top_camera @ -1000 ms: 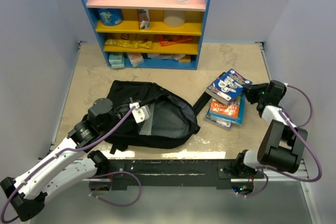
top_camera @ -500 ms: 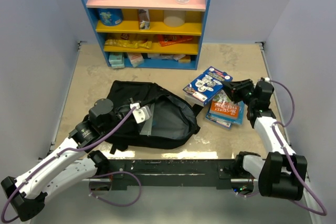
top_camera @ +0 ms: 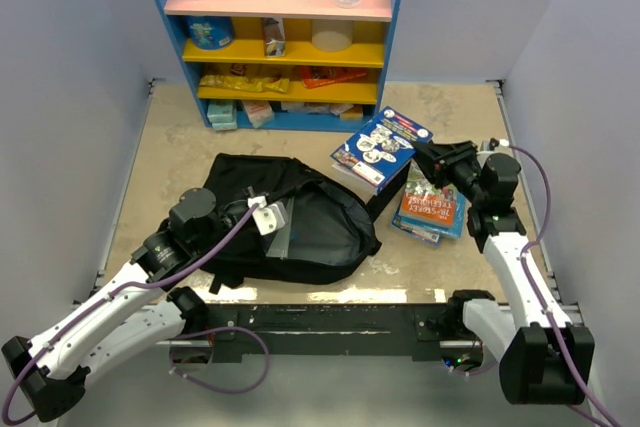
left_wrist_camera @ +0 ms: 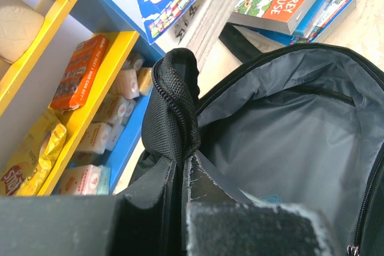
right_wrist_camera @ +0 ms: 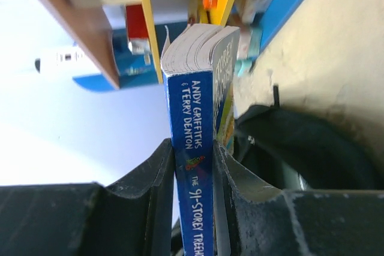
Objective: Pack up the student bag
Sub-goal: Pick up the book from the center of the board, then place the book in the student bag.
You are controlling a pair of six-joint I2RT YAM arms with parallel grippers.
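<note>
Beige tabletop [top_camera: 180, 147] w/ a blue-and-yellow shelf [top_camera: 300, 55] at the far edge. On it, near-left of centre, lies the black student bag [top_camera: 300, 222], mouth gaping toward the right and grey lining showing. I see nothing inside, so packing looks barely begun imo. A stack of books [top_camera: 432, 209] sits just right of the bag, not yet packed. One blue book [top_camera: 380, 147] is up in the air, far-right of the bag mouth. The right gripper [right_wrist_camera: 192, 166] pinches its spine end. The left gripper [left_wrist_camera: 182, 178] is clamped on the bag's rim, propping it open. Left to do: this book in, then the rest.
</note>
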